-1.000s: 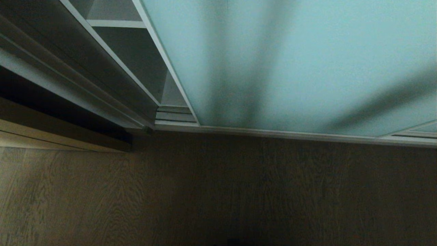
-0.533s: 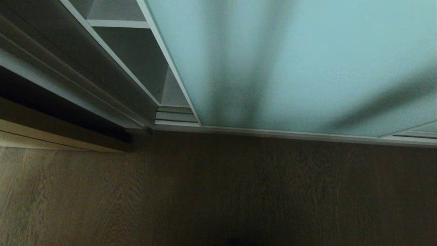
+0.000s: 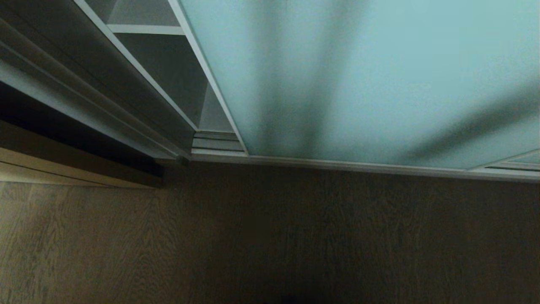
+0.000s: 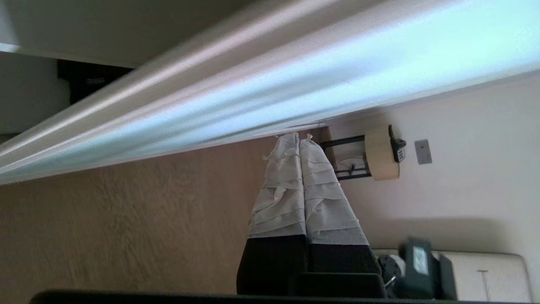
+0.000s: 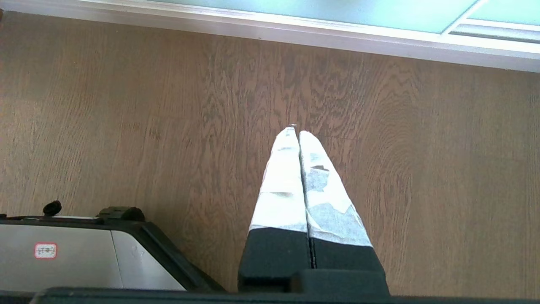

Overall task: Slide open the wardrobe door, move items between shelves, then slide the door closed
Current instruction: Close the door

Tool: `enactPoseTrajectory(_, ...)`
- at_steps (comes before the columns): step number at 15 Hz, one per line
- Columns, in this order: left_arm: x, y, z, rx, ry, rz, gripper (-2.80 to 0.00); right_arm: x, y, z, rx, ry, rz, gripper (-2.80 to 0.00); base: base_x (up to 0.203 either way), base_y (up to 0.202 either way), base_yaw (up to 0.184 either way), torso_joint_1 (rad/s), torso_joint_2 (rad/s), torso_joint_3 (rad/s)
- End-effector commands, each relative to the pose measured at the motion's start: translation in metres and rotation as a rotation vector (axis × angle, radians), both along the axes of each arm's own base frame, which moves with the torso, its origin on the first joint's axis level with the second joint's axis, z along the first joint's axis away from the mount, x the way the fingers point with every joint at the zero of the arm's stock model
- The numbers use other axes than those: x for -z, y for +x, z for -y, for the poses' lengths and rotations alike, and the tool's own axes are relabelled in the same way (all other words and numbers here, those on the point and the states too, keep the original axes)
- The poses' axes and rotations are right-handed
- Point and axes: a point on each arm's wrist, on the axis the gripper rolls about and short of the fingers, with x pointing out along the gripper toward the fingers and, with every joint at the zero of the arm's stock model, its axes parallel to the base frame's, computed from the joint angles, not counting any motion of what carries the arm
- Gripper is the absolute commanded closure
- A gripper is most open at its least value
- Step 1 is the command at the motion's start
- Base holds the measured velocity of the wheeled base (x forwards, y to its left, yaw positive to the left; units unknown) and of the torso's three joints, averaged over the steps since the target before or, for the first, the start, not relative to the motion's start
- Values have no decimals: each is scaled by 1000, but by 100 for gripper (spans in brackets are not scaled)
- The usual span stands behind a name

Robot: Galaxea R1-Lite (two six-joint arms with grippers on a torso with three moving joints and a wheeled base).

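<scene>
Door (image 3: 358, 76) slid slightly right over the last second, then stopped; gap at left showed shelf (image 3: 143, 29) | left gripper (image 4: 298, 137) jaws closed, empty, near door frame | right gripper (image 5: 295, 131) jaws closed, over floor (image 5: 126, 105) | opening barely begun, no items seen

Door (image 3: 379, 76): frosted pale blue-green glass in a thin silver frame, upright, sitting in the bottom track at the floor edge. It's slid right, leaving a narrow gap at the wardrobe's left side. Shelves: one white board (image 3: 145, 29) visible through the gap, flat, thin front edge, nothing seen on it. Bag and houndstooth cloth not in view.
</scene>
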Motion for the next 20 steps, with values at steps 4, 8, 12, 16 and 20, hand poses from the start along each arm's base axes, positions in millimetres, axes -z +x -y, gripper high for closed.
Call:
enactPoseTrajectory(4, 18, -77, -6, -108, -5, 130, 0, 0, 0, 0, -1, 0, -1, 0, 0, 0, 0, 0, 0, 0)
enactPoseTrajectory(8, 46, -85, -6, -303, 155, 261, 0, 0, 0, 0, -1, 0, -1, 0, 0, 0, 0, 0, 0, 0)
enactPoseTrajectory(12, 43, -72, -8, -523, 288, 377, 0, 0, 0, 0, -1, 0, -1, 0, 0, 0, 0, 0, 0, 0)
enactPoseTrajectory(16, 19, -64, -12, -670, 281, 446, 0, 0, 0, 0, -1, 0, -1, 0, 0, 0, 0, 0, 0, 0)
enactPoseTrajectory(20, -1, -52, -14, -698, 299, 553, 0, 0, 0, 0, -1, 0, -1, 0, 0, 0, 0, 0, 0, 0)
